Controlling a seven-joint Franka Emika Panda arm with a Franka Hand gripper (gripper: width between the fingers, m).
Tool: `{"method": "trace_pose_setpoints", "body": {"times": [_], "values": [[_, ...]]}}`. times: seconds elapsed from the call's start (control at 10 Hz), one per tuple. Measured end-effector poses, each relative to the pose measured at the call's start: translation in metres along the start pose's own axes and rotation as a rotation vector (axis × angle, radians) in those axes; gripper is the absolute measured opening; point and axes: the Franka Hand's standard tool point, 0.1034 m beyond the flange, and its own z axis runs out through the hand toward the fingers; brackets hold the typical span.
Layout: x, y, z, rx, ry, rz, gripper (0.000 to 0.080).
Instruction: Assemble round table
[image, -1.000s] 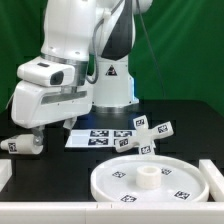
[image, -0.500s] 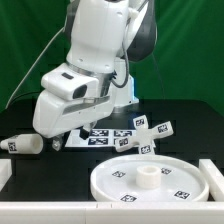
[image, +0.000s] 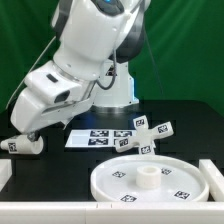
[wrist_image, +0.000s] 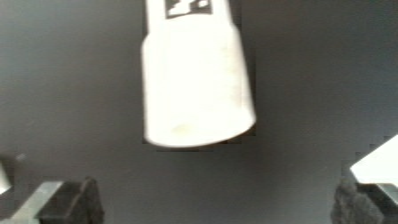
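Observation:
The large round rimmed disc (image: 155, 180) lies flat at the front of the table with a short socket in its middle. The cross-shaped base (image: 143, 134) stands just behind it, tags showing. The short cylindrical leg (image: 22, 145) lies on its side at the exterior view's left; in the wrist view it is a white cylinder (wrist_image: 196, 80) with a tag at its far end. My gripper (image: 33, 133) hangs over the leg. Its fingers (wrist_image: 59, 203) stand wide apart and hold nothing; the leg lies beyond the fingertips, apart from them.
The marker board (image: 100, 138) lies flat behind the disc near the robot base (image: 112, 95). White blocks sit at the table's front corners, one at the exterior view's left (image: 5, 175) and one at its right (image: 213, 172).
The arm has swung toward the exterior view's left, bringing my gripper over the lying leg. The parts have not moved.

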Motion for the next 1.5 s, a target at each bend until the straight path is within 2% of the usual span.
{"method": "trace_pose_setpoints", "body": {"times": [0.3,0.4,0.5,0.6,0.7,0.8,1.1,1.3,1.5], "values": [[0.008,-0.004,0.001,0.013,-0.045,-0.004,0.0649],[0.005,0.001,0.004,0.004,-0.038,-0.015,0.0649],[-0.004,0.013,0.012,-0.027,-0.023,-0.003,0.0649],[-0.006,0.022,0.014,-0.109,0.018,0.013,0.0649],[-0.016,0.022,0.020,-0.126,0.041,-0.005,0.0649],[-0.028,0.023,0.029,-0.102,0.040,-0.003,0.0649],[-0.025,0.023,0.027,-0.103,0.040,-0.005,0.0649],[-0.023,0.021,0.033,-0.118,0.019,-0.009,0.0649],[-0.020,0.025,0.030,-0.112,-0.032,0.032,0.0649]]}}
